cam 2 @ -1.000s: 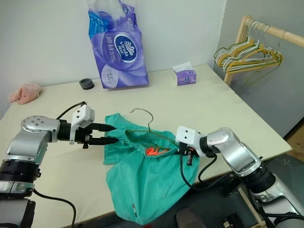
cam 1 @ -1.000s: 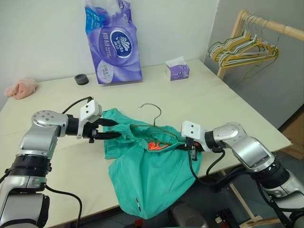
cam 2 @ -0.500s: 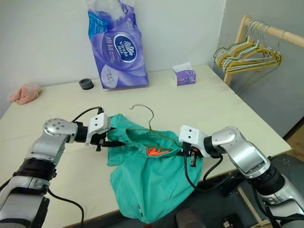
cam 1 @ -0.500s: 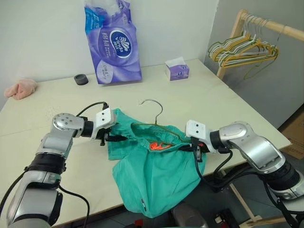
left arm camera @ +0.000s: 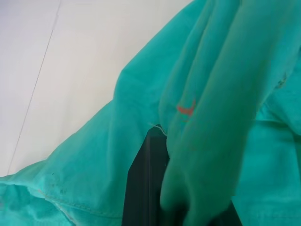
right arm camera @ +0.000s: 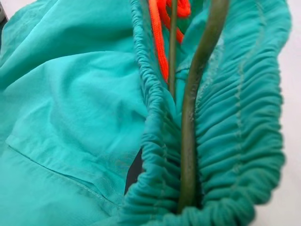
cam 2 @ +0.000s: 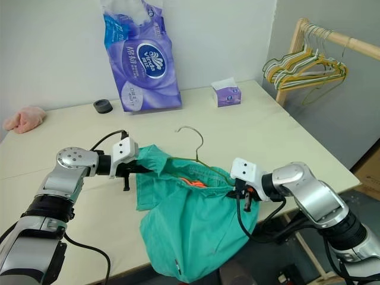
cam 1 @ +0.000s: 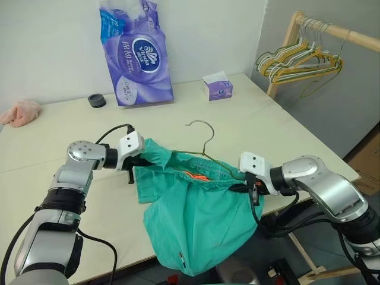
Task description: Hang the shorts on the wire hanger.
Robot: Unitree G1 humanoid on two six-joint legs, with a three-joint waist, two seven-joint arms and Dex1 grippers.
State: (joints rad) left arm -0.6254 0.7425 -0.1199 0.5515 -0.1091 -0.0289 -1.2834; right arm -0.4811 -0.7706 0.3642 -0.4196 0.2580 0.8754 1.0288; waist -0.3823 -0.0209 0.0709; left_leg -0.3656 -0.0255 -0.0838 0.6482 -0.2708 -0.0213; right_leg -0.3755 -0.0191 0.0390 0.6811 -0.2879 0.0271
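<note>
Left hand (cam 1: 140,161) and right hand (cam 1: 248,187) grip the shorts (cam 1: 196,219).

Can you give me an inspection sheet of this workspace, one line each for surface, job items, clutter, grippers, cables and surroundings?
Surface: pale table, shorts hanging over its near edge.
Job's things: teal shorts spread between both grippers; wire hanger threaded inside the waistband, hook sticking up and out; orange drawstring lies beside the wire.
Clutter: purple tissue pack, small tissue box, black tape roll, pink cloth, all at the far side.
Grippers: left gripper shut on the shorts' left edge; right gripper shut on the waistband and hanger wire.
Cables: black cable loops at each wrist.
Surroundings: wooden rack with a bunch of hangers on the right; white wall behind.
</note>
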